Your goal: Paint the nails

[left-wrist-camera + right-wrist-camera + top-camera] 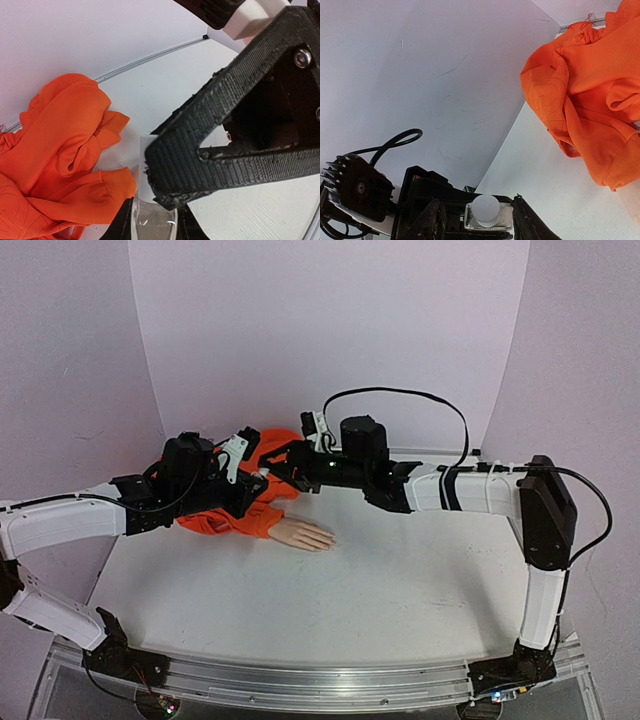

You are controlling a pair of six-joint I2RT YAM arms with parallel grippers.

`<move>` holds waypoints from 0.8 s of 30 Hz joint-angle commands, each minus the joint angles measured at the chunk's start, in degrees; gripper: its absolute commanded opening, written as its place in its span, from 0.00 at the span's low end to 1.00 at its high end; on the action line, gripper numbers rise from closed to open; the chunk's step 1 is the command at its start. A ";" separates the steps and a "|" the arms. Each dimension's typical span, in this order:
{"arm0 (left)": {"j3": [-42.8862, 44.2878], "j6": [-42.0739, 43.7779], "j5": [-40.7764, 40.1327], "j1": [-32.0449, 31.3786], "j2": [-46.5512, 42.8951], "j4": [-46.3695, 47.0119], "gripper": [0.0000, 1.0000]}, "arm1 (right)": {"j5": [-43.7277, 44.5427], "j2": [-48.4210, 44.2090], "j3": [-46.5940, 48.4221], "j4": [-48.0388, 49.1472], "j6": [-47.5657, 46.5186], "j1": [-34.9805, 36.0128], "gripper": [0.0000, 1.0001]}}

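Note:
The pale mannequin hand [303, 534] lies flat on the white table [400, 580], sticking out of the orange sleeve [232, 521]; its nails are too small to make out. My left gripper [252, 488] is above the sleeve, shut on the glass body of a small clear bottle [152, 220] with a white cap [144, 165]. My right gripper [282, 466] meets it from the right. Its ribbed finger [210, 150] overlaps the cap. In the right wrist view the cap [486, 209] faces the camera between the right gripper's [482, 222] spread fingers, with a gap on the left side.
The bunched orange sweatshirt [585, 85] lies at the back left of the table, against the pale back wall [330, 330]. The right arm's black cable [400, 395] loops above its wrist. Both forearms hang over the back half of the table.

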 commanded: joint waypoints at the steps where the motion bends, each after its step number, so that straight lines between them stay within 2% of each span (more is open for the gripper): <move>1: 0.40 -1.02 -1.07 -0.30 0.02 3.66 0.00 | -0.11 -0.16 2.68 4.32 0.38 0.36 0.41; 3: 0.49 -1.26 -1.05 -0.30 0.01 3.66 0.00 | 0.32 -0.12 2.77 4.26 0.31 0.47 0.36; 12: 1.22 -2.99 0.69 -0.33 -0.16 3.66 0.00 | -0.38 0.80 2.60 4.38 -0.16 0.54 0.22; 18: 2.16 -4.96 4.48 -0.24 -0.62 3.65 0.00 | -2.99 0.26 2.80 4.96 -3.62 0.03 0.02; 21: 2.67 -5.00 12.88 -0.15 -1.56 3.63 0.00 | -8.09 -0.93 2.28 5.42 -9.09 -0.92 0.00; 24: 3.62 -4.46 30.52 1.11 -2.57 3.67 0.00 | -19.03 -3.26 -0.11 7.92 -19.70 -1.86 0.00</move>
